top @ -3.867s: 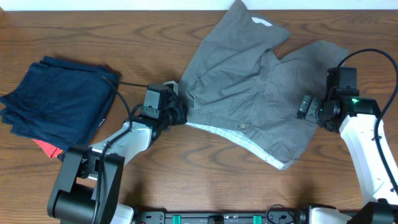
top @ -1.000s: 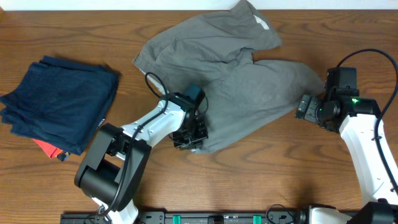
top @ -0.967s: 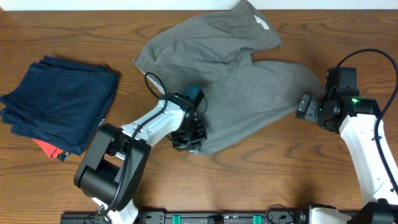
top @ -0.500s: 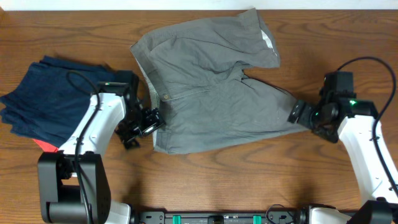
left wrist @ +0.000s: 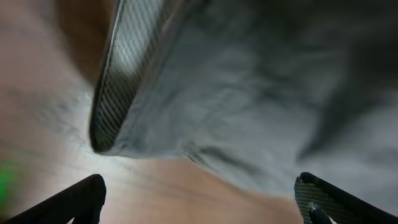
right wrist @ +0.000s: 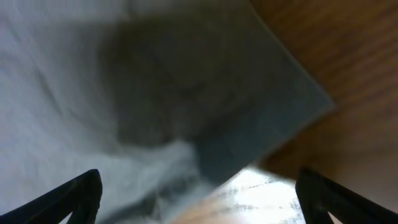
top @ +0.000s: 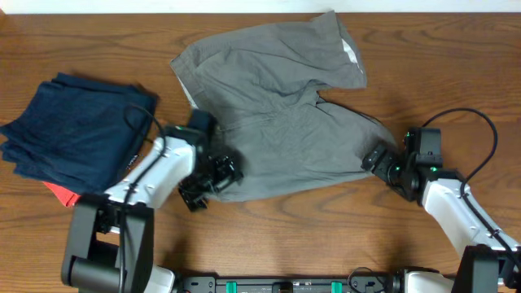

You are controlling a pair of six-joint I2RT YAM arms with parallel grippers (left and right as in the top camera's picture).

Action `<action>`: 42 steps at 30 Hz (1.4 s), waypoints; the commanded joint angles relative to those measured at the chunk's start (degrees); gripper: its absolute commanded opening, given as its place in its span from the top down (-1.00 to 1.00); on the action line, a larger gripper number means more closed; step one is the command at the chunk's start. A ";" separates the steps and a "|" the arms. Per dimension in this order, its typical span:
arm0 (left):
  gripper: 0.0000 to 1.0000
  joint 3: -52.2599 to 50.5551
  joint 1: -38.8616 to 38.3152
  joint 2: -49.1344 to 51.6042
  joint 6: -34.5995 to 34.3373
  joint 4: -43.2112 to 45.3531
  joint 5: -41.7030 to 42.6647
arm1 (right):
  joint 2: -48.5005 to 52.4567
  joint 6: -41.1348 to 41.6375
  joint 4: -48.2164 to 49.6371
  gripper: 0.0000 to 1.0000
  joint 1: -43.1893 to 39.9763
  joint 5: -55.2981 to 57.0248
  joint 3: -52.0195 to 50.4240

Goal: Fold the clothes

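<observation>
The clothes, a pair of grey shorts (top: 277,130), lie spread flat across the middle of the table, with a whitish lining showing at the top right edge. My left gripper (top: 212,181) sits at their lower left edge, open. In the left wrist view its gripper (left wrist: 202,199) has bare wood between the fingers and the grey cloth (left wrist: 249,106) just beyond. My right gripper (top: 374,159) is at the shorts' right corner, open. In the right wrist view its gripper (right wrist: 199,199) spans the edge of the cloth (right wrist: 143,93), gripping nothing.
A stack of dark navy folded garments (top: 77,130) lies at the left, with a small red-orange cloth (top: 61,194) peeking out beneath it. The arms' black base (top: 285,285) runs along the front edge. Cables trail from both arms.
The shorts were drawn leftward and laid out flat. My left gripper let go of them and moved to their lower left edge. My right gripper slid down and left to the right corner.
</observation>
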 commanded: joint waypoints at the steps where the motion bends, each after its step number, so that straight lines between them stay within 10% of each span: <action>1: -0.96 -3.85 -2.54 -0.96 -13.33 3.96 -3.89 | -0.35 3.30 3.08 -0.93 0.83 -0.22 -2.08; 8: -0.98 -9.33 -4.76 -0.94 -20.50 13.92 -12.44 | -0.35 3.30 3.89 -0.63 0.87 -0.20 -2.62; 16: 0.12 -9.31 -4.76 -0.98 -18.75 14.12 -14.53 | -0.35 4.98 3.82 0.93 0.87 1.66 -2.62; 22: 0.88 -8.39 -4.76 -4.90 -10.49 12.33 -14.56 | -0.79 2.99 3.67 0.98 0.20 2.78 -2.12; 42: 0.88 -6.23 -4.76 -59.10 -2.40 -3.67 -14.56 | -33.88 -5.25 -35.80 0.98 -9.07 12.39 20.00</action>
